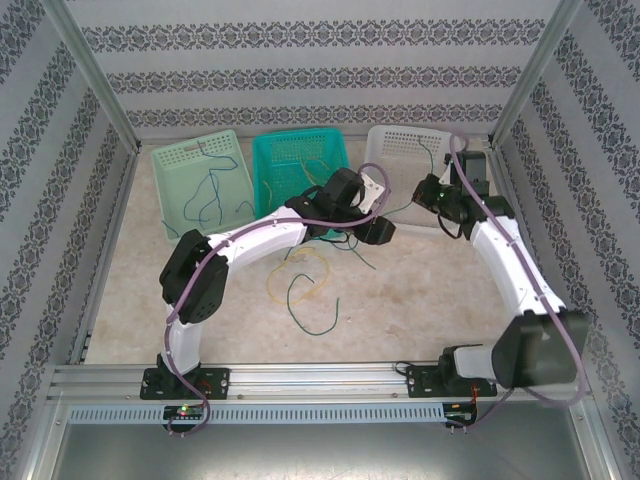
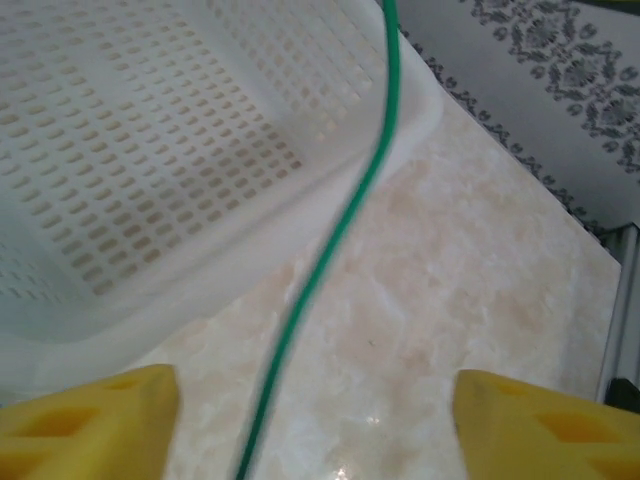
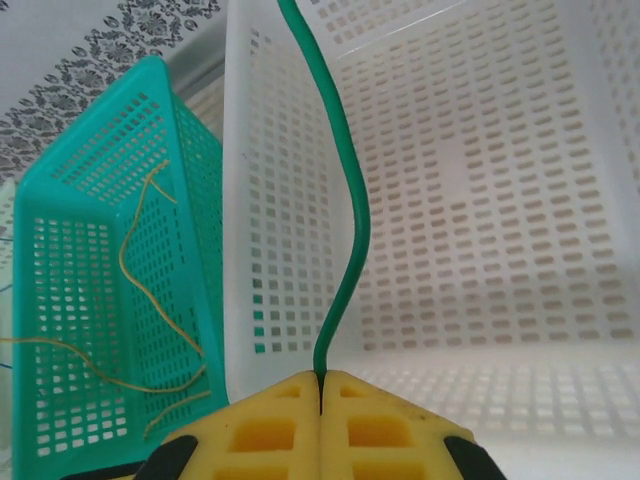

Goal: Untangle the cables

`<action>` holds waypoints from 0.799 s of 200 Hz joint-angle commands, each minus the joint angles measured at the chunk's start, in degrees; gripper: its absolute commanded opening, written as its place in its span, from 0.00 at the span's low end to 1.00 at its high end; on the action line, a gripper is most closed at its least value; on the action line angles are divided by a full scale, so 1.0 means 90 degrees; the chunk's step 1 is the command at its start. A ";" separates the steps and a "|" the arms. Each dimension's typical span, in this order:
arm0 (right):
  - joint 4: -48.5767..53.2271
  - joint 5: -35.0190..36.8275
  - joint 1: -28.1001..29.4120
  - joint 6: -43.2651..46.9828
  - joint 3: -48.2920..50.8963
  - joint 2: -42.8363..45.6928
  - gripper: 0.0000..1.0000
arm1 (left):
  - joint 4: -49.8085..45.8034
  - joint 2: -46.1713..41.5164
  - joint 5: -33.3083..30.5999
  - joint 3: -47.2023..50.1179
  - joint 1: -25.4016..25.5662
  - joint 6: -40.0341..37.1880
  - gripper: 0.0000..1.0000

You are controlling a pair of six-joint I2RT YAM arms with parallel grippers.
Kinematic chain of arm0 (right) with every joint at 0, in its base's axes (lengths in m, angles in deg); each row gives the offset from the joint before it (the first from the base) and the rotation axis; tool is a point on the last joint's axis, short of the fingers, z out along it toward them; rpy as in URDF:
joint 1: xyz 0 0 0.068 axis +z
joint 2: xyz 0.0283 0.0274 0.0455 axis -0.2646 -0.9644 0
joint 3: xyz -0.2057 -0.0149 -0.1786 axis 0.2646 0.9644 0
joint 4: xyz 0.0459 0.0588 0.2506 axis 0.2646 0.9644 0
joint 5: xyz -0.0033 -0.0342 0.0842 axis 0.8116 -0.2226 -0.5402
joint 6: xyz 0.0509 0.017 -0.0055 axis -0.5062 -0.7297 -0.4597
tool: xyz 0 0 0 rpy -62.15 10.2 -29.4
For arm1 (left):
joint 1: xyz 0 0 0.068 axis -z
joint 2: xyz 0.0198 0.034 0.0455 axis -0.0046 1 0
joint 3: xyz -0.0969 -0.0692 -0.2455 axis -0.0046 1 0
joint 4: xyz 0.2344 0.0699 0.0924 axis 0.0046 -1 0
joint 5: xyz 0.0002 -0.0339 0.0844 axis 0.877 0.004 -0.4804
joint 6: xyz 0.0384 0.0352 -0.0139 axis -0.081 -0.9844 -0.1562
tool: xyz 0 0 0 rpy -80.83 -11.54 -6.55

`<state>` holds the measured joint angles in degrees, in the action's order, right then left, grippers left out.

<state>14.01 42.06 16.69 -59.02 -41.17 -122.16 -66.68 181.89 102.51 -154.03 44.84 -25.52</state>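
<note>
right gripper [image 3: 320, 385] pinches thin wavy green cable [image 3: 357, 200] (left gripper [image 2: 315, 420] gapes) near perforated basket [image 3: 480, 200].

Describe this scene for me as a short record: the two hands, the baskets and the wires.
Right gripper: shut on a green wire, at the white basket
Left gripper: open, well above the table beside the white basket; a green strand passes between its fingers
Pale green basket: blue wire inside
Teal basket: yellow wires inside
Tangle: yellow and green loops on the table
</note>
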 commanded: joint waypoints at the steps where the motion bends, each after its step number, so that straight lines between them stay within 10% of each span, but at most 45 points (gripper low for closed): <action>1: -0.0384 -0.0904 -0.0412 -0.0057 -0.0387 -0.0520 0.00 | -0.0213 -0.0264 -0.0556 -0.0193 0.0065 0.0079 0.93; 61: -0.0335 -0.1048 -0.0723 0.0759 -0.1715 -0.1603 0.00 | -0.0301 -0.1383 -0.2217 0.0718 -0.0095 -0.0020 1.00; 160: 0.0390 -0.0578 -0.1116 0.2276 -0.3284 -0.3460 0.00 | -0.0621 -0.3408 -0.3038 0.2939 -0.0860 0.0155 1.00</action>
<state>15.80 35.46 7.44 -43.06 -67.44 -151.86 -70.55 155.73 77.59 -130.80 38.33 -25.08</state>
